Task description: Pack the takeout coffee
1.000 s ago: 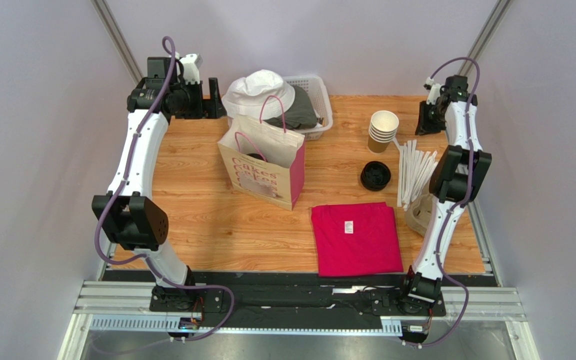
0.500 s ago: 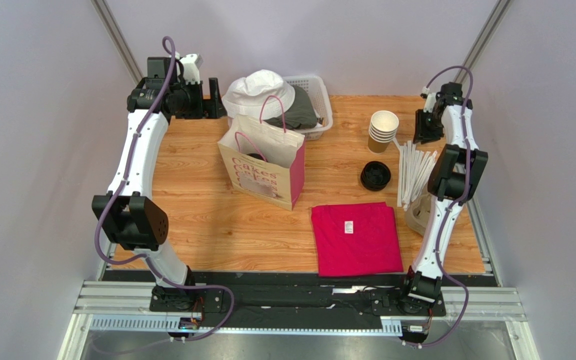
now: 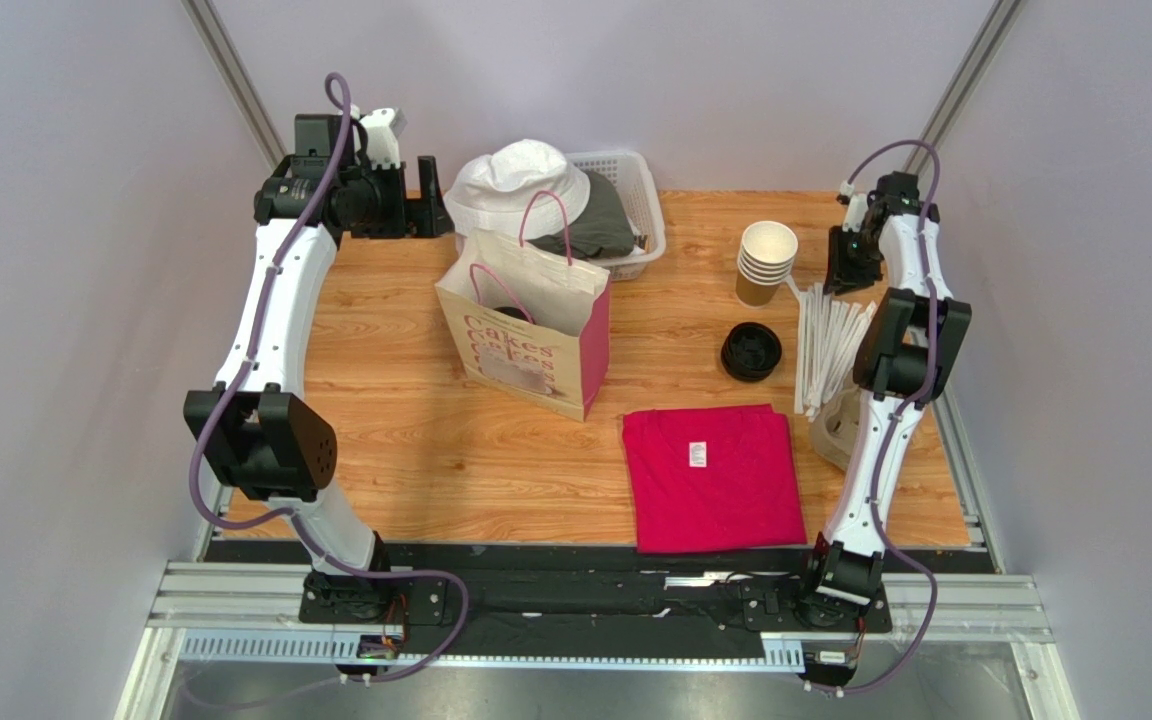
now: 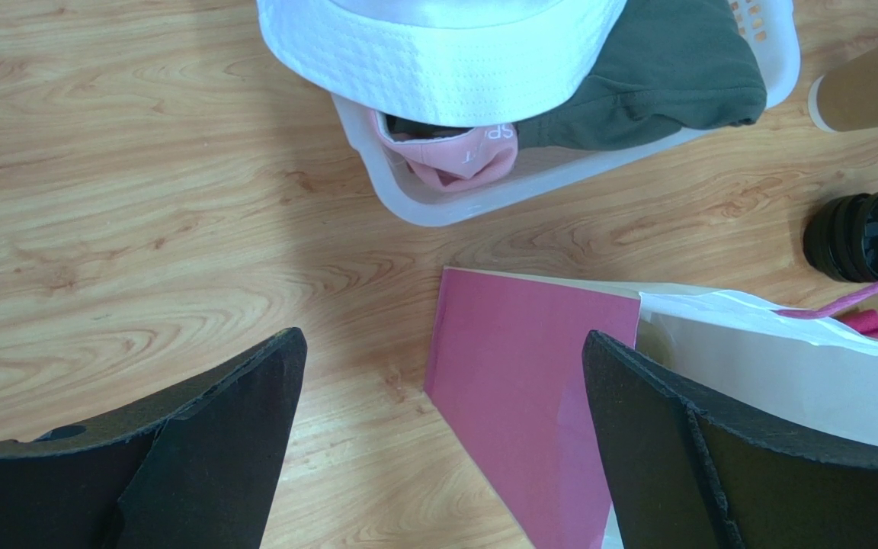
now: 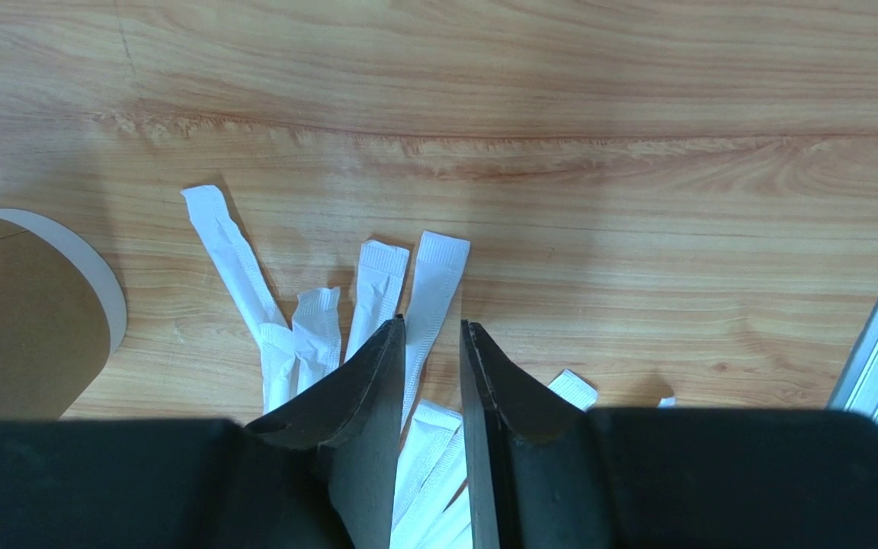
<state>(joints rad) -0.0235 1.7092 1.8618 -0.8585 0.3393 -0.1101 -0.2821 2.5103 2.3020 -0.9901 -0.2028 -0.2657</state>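
Over straws [image 5: 381,280] beside cups [image 5: 14,326], right end effector [image 5: 433,325] stands ajar; left end effector [image 4: 444,339] gapes.

Only your right arm has moved. Its wrist has dipped. The right gripper [image 3: 847,264] now hangs lower by the stack of cups [image 3: 766,255] and right over the far ends of the wrapped straws [image 3: 830,342] (a second ago it sat higher up, clear of them). The purple cable [image 3: 898,150] looped over that wrist has sunk with it, and the elbow has leaned in slightly.
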